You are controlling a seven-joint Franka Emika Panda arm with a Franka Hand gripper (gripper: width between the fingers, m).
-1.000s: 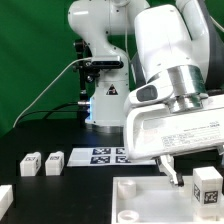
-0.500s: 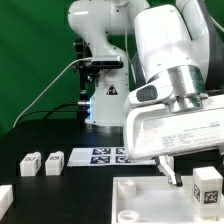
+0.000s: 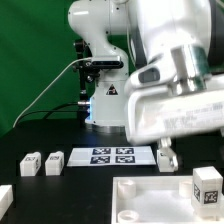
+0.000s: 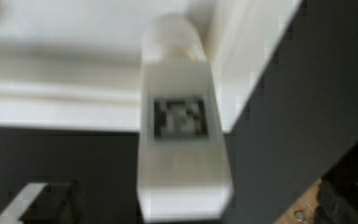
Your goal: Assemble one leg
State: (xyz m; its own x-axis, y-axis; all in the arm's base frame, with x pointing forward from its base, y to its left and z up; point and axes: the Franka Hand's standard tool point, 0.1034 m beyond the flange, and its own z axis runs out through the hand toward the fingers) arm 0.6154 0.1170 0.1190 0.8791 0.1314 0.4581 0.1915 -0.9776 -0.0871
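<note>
A white leg (image 3: pixel 207 186) with a black-and-white tag stands upright at the exterior view's right, on the white rimmed panel (image 3: pixel 150 200). In the wrist view the leg (image 4: pixel 179 130) runs lengthwise between my fingers, its far end at the panel's corner (image 4: pixel 87 70). My gripper (image 3: pixel 190 160) hangs just above and around the leg; one finger (image 3: pixel 165 158) shows to its left, well apart from it. In the wrist view the gripper (image 4: pixel 185 205) is open, with a dark gap between the finger (image 4: pixel 37 202) and the leg. The view is blurred.
Two more legs (image 3: pixel 30 163) (image 3: pixel 55 161) lie at the exterior view's left, and another white part (image 3: pixel 5 202) sits at the left edge. The marker board (image 3: pixel 110 155) lies behind the panel. The arm's base (image 3: pixel 105 100) stands at the back.
My gripper has risen with motion blur. The upright leg has stayed where it was.
</note>
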